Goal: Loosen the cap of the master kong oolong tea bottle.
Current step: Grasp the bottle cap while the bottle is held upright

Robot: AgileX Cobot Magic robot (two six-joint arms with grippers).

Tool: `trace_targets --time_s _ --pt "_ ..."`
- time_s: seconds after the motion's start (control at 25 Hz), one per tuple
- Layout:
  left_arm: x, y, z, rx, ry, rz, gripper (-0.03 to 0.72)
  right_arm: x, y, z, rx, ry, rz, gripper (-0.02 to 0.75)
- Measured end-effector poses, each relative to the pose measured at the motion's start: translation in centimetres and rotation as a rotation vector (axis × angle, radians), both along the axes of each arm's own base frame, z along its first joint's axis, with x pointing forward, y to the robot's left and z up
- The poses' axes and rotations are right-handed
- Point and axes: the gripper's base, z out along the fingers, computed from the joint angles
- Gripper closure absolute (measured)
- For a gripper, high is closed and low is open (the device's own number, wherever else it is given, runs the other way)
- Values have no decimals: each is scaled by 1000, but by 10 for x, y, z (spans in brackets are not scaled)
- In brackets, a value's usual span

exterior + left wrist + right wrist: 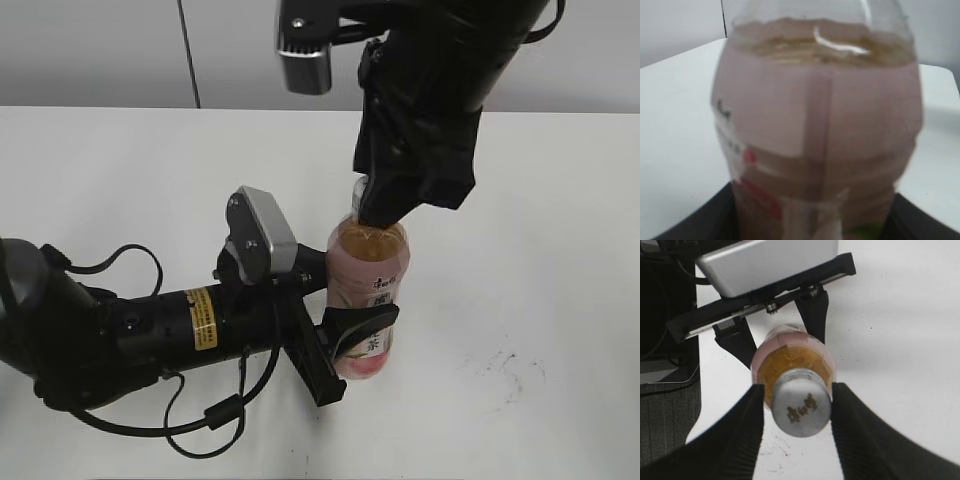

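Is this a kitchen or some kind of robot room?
Probably a robot test room: a plain white table, a bare grey wall, and two black robot arms working on one tea bottle.

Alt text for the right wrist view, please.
Looking straight down, the right claw has a finger on either side of the tea bottle's white cap, which carries a small logo. Below, the left claw clamps the bottle on a white table.
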Motion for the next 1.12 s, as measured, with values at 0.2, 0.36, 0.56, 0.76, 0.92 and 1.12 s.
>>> trace_targets --time_s 0.2,0.36,0.56,0.76,0.92,1.12 --pt "0 0 0 0 1 0 314 -2 3 1 45 76 -146 170" --pt "0 0 0 0 1 0 314 1 3 10 93 177 -524 160" --pt "0 0 0 0 1 0 314 7 2 28 177 254 -969 160" --pt "0 0 0 0 1 0 314 8 1 31 213 321 -1175 160" --pt "0 0 0 0 1 0 314 4 -2 12 148 347 -1215 160" --pt "0 0 0 0 1 0 314 2 -3 3 116 362 -1228 160"
